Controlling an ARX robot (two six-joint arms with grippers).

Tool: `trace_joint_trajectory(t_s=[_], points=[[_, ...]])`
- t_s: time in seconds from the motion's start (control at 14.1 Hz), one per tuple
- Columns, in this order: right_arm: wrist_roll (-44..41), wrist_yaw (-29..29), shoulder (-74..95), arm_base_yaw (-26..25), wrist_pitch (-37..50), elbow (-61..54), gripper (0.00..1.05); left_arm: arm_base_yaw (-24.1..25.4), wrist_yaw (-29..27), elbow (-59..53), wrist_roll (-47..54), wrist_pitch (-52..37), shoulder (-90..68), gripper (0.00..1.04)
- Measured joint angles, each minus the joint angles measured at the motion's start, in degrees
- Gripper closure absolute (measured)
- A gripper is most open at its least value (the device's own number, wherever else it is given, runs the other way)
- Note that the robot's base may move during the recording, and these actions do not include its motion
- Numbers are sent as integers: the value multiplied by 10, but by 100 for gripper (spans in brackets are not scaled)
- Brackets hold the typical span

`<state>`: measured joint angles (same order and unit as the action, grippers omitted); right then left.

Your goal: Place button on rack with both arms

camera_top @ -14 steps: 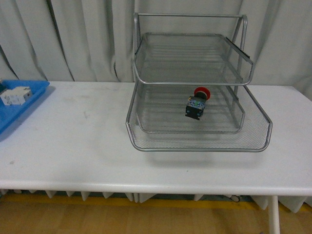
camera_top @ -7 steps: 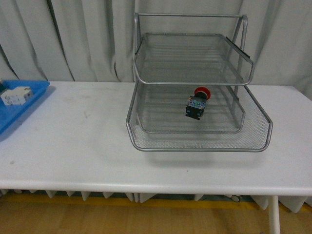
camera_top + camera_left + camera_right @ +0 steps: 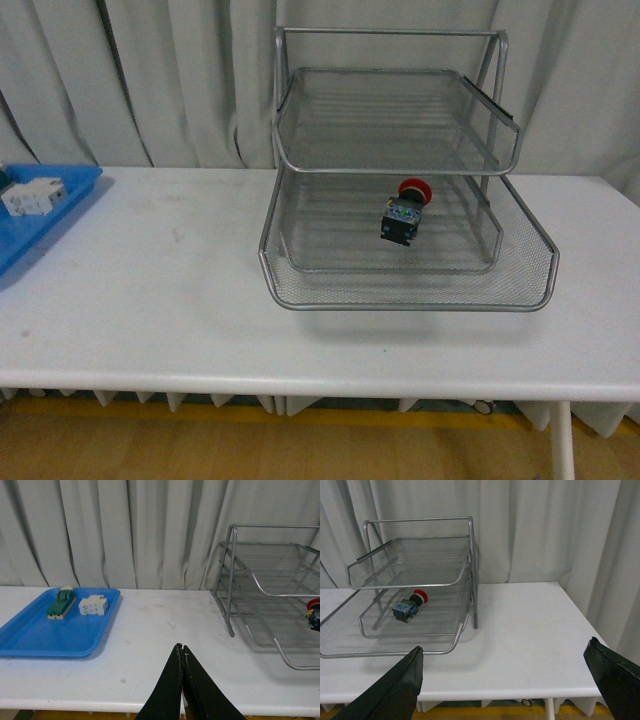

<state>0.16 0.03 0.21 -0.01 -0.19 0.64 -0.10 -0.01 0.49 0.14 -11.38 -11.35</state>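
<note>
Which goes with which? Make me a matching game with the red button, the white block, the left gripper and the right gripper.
Things:
1. button
2. white block
3. left gripper
4. right gripper

Places or states:
A. jaws wide open
B. lying in the rack, under its top shelf
C. jaws shut together
D. in the blue tray, beside the green-topped switch

Right pairs: 1-B, 2-D, 3-C, 4-A.

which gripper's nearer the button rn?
Right, likely. The right gripper, open, faces the button in the rack; the left gripper, shut, sits further off, between blue tray and rack.
</note>
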Motion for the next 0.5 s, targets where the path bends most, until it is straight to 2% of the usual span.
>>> trace_joint_trajectory(t_s=[0.14, 0.21, 0.5], points=[[0, 0, 0, 0, 0, 0, 6, 0, 0, 0, 0, 27, 22, 103], [0, 0, 0, 0, 0, 0, 6, 0, 1, 0, 0, 115, 83, 103], [0, 0, 0, 0, 0, 0, 6, 0, 0, 0, 0, 116, 109, 103]])
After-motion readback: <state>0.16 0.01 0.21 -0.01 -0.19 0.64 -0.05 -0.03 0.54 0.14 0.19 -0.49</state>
